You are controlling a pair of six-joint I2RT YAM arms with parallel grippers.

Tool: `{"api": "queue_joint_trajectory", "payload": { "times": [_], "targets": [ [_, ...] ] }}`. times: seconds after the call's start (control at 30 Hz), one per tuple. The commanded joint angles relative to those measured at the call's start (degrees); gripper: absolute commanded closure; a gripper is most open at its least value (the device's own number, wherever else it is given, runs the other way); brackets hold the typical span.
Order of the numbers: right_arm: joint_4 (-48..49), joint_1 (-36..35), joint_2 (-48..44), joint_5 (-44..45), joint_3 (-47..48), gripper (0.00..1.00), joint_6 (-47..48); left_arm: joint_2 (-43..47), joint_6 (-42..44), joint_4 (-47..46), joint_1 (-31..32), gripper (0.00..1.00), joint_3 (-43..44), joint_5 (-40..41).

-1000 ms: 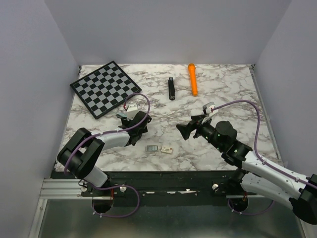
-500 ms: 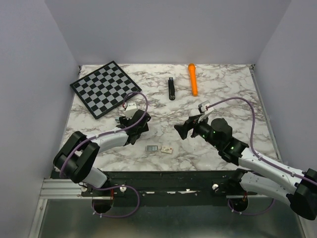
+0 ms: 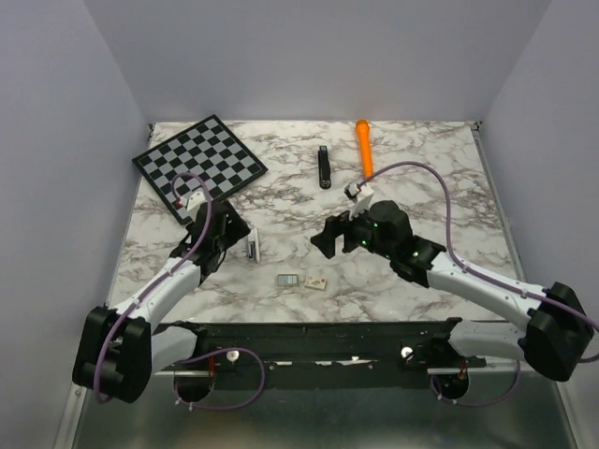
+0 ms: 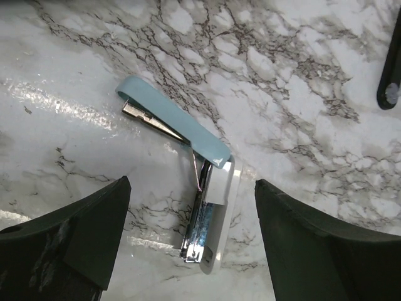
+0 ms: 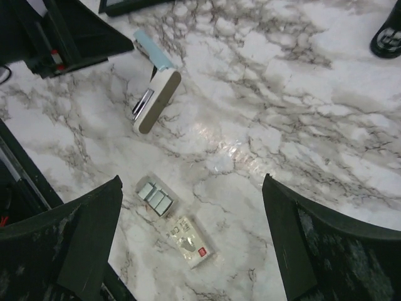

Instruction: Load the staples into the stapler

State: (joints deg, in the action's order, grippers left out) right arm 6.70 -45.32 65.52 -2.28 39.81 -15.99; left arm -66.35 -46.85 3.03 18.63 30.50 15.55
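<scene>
Marble-print counter (image 3: 440, 187), white with grey veining, boxed by pale panels (image 3: 56, 140) on the left, back and right, its near edge meeting a black frame (image 3: 309, 332) by the arm bases; stapler (image 4: 216, 188), pale blue lid and white base, lying left of centre and well off every edge, lid swung back so that lid and base form a V with the metal channel exposed; left tool (image 4: 191, 210), above the stapler, fingers spread wide to either side of it and gripping nothing; right tool (image 5: 191, 194), right of centre, fingers spread wide and empty, facing the stapler and staples; staples (image 5: 155, 195), silvery-grey strips side by side, close to the near edge and apart from the stapler, bare marble between the two; white card (image 5: 188, 241), just beside the staples on the right arm's side, equally near the edge; checkerboard (image 3: 199, 166), far left corner, one corner reaching the left edge, close behind the left arm; slim black piece (image 3: 323, 168) and orange marker (image 3: 364, 150), far centre, side by side but apart, beyond both tools; widest open marble at the far right and in the strip between the tools.
</scene>
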Motion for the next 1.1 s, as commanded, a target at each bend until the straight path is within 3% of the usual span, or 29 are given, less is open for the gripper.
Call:
{"api": "queue_joint_trajectory", "payload": {
  "times": [0.0, 0.27, 0.53, 0.77, 0.9, 1.07],
  "targets": [
    [-7.9, -0.5, 10.5, -6.9, 9.4, 0.01, -4.9, 6.7, 0.8, 2.8, -3.3, 0.11, 0.6, -7.6],
    [-15.4, -7.2, 30.2, -3.1, 25.9, 0.08, -15.7, 20.6, 5.3, 15.3, -4.0, 0.02, 2.5, -5.1],
    [-19.5, -11.9, 43.6, 1.9, 37.5, 0.21, -21.2, 33.3, 6.6, 24.6, -4.0, 0.01, 2.5, -2.0],
    [-19.4, -12.2, 50.6, 1.9, 42.9, 0.4, -23.3, 35.1, 7.1, 26.9, -3.3, 0.01, 2.2, -3.3],
    [-19.2, -12.2, 53.5, 3.7, 45.1, 0.41, -24.6, 35.0, 7.3, 26.7, -1.5, 0.01, 2.3, -2.8],
    [-19.2, -12.3, 55.7, 6.0, 47.0, 0.49, -25.8, 34.4, 7.9, 26.4, 0.3, 0.01, 2.4, -2.1]
  ]
}}
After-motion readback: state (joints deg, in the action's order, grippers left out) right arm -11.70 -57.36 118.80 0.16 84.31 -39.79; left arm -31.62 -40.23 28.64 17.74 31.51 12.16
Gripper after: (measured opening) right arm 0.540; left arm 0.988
